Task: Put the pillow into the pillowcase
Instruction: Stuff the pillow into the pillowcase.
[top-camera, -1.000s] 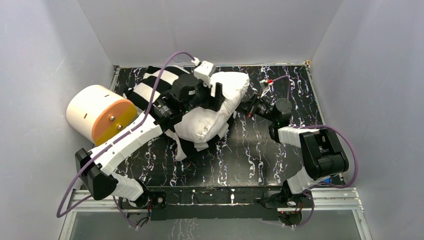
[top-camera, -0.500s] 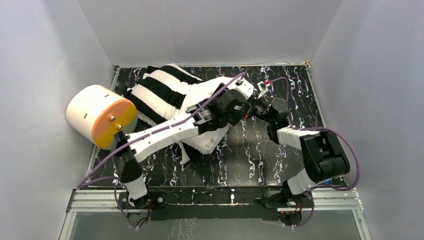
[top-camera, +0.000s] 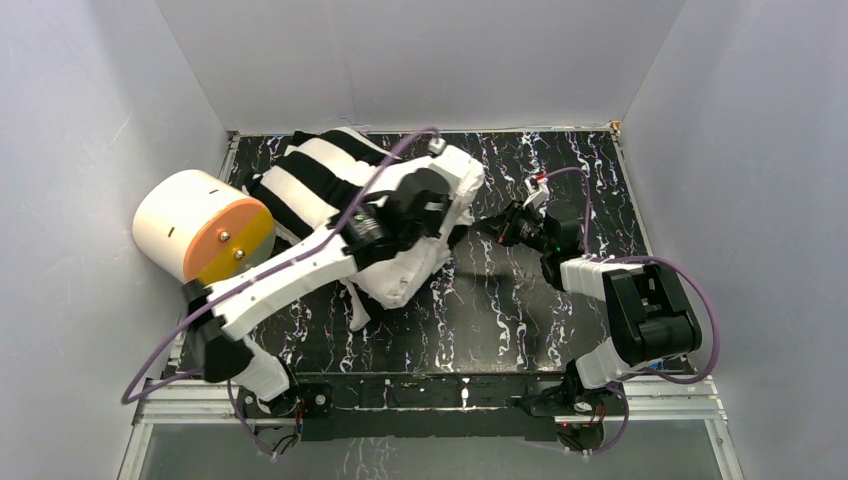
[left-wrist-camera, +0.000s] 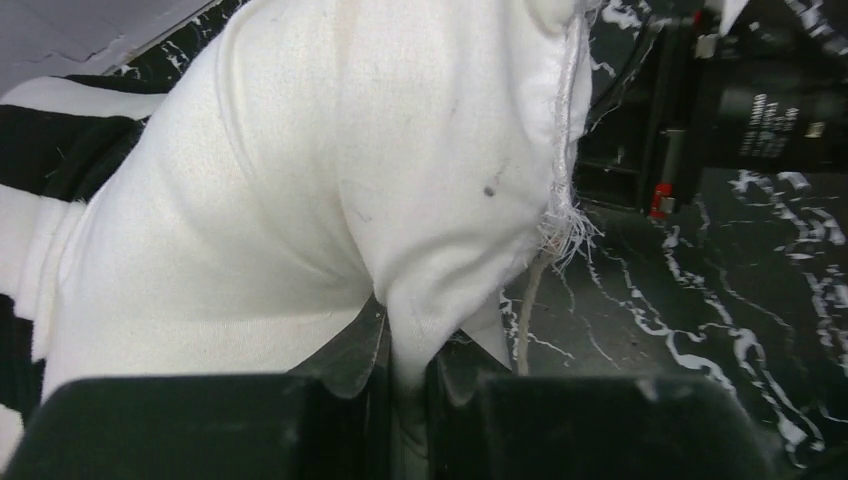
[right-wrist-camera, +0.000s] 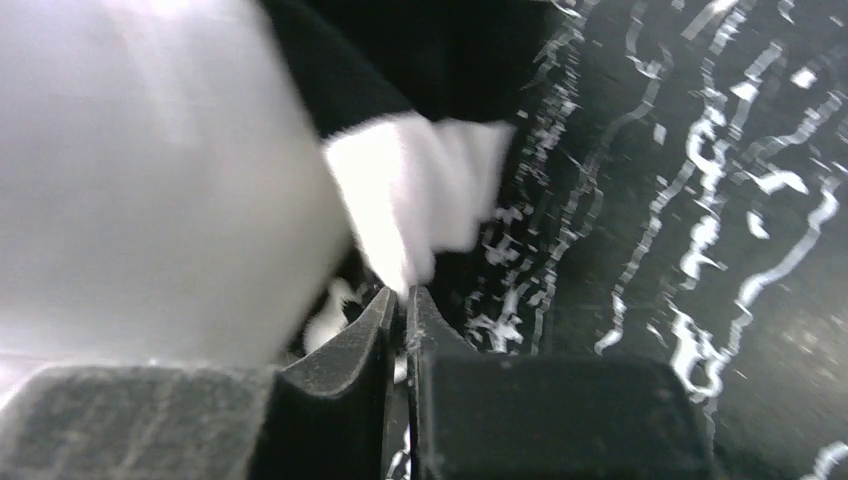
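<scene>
Centrally, a fold of the pillow (left-wrist-camera: 350, 170) is pinched by the left gripper (left-wrist-camera: 405, 360); a corner of the pillowcase (right-wrist-camera: 420, 190) is just beside the empty right gripper (right-wrist-camera: 403, 300).

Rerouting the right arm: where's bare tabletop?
Free: the black white-veined marbled tabletop between the plump white fabric pillow and the arm bases, and its far right corner. Crowded: left side, with striped fabric pillowcase and cream orange-faced cylinder.

A cream cylinder (top-camera: 195, 238) with an orange face lay on its side at the left edge of the black, white-veined surface (top-camera: 520, 310). Plain grey walls (top-camera: 420, 60) enclosed three sides, and a metal rail (top-camera: 440, 395) ran along the near edge.
</scene>
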